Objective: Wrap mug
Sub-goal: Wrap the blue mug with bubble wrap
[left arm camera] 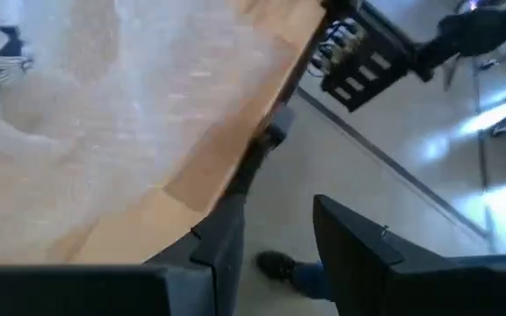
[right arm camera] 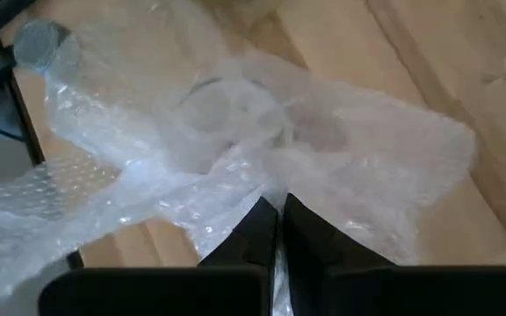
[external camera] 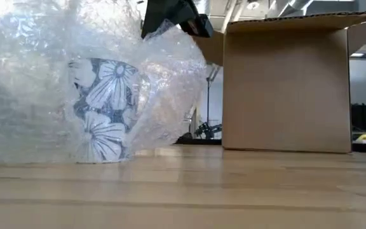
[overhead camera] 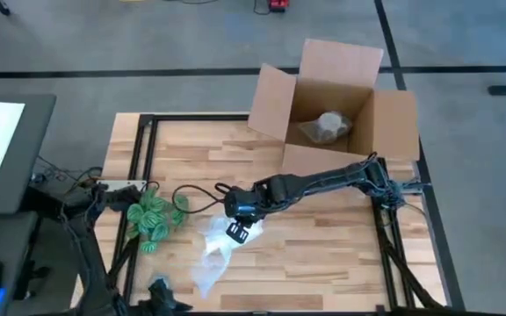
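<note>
The mug (external camera: 100,108), blue with a white flower pattern, stands upright on the wooden table. Clear bubble wrap (external camera: 37,76) is draped over and around it. In the right wrist view the mug (right arm camera: 227,110) shows dimly through the bubble wrap (right arm camera: 367,149). My right gripper (overhead camera: 240,230) hangs just above the mug, shut on the wrap. My left gripper (left arm camera: 279,241) stands open at the table's near left edge (overhead camera: 161,294), with nothing between its fingers. My right gripper pinches a bunched fold of the bubble wrap (right arm camera: 271,189) between its two fingers, several layers gathered together. The fingers come from above, slanting down. The wrap is drawn up from the table into a peak (external camera: 170,32) over the mug, which stays standing on the table.
An open cardboard box (overhead camera: 332,105) stands at the far right with a wrapped lump (overhead camera: 328,127) inside. A green patterned bundle (overhead camera: 152,219) lies at the left beside a black cable (overhead camera: 191,193). A grey round disc (right arm camera: 38,44) lies near the wrap.
</note>
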Robot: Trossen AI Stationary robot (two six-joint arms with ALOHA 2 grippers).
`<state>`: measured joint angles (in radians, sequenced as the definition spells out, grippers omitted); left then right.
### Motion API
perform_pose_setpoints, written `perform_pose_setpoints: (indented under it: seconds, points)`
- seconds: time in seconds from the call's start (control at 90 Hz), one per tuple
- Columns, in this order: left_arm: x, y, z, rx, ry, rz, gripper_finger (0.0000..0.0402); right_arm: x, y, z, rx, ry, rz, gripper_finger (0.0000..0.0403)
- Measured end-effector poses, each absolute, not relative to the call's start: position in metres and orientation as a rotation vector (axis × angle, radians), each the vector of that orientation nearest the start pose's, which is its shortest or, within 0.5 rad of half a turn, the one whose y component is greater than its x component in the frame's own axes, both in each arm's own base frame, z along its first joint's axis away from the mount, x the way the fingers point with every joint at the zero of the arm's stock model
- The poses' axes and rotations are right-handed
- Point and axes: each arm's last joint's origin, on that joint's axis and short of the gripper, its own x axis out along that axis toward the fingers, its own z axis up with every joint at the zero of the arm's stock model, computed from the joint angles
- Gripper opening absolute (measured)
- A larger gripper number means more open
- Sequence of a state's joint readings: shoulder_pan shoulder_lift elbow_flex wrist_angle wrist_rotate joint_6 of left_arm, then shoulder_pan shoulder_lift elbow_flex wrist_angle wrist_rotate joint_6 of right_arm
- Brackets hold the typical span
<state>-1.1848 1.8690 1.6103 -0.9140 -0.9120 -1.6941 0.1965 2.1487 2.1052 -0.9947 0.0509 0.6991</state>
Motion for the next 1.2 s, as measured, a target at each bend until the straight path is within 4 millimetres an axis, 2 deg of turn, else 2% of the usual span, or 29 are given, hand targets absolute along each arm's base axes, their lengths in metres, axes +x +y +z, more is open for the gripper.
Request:
perform_pose_setpoints:
  seconds: [0.167,0.356,0.589,0.744,0.878,1.044,1.2]
  points:
    - [0.177,-0.335,0.259,-0.584,0.503,0.329,0.0117,0.452,0.089,0.291,0.487,1.027,-0.217,0.0]
    - [0.193,-0.329,0.261,-0.519,0.51,0.329,0.0117,0.451,0.089,0.291,0.493,1.042,-0.197,0.0]
    - [0.199,-0.335,0.296,-0.514,0.503,0.272,0.0103,0.451,0.089,0.29,0.483,1.052,-0.195,0.0]
    - [0.196,-0.33,0.298,-0.5,0.583,0.285,0.0099,0.45,0.092,0.29,0.479,1.053,-0.189,0.0]
    - [0.199,-0.324,0.294,-0.455,0.673,0.295,0.0115,0.45,0.092,0.29,0.475,1.053,-0.186,0.0]
    - [0.203,-0.318,0.292,-0.404,0.704,0.308,0.0156,0.45,0.092,0.29,0.475,1.053,-0.186,0.0]
    - [0.211,-0.307,0.276,-0.42,0.72,0.398,0.018,0.45,0.094,0.29,0.469,1.054,-0.18,0.0]
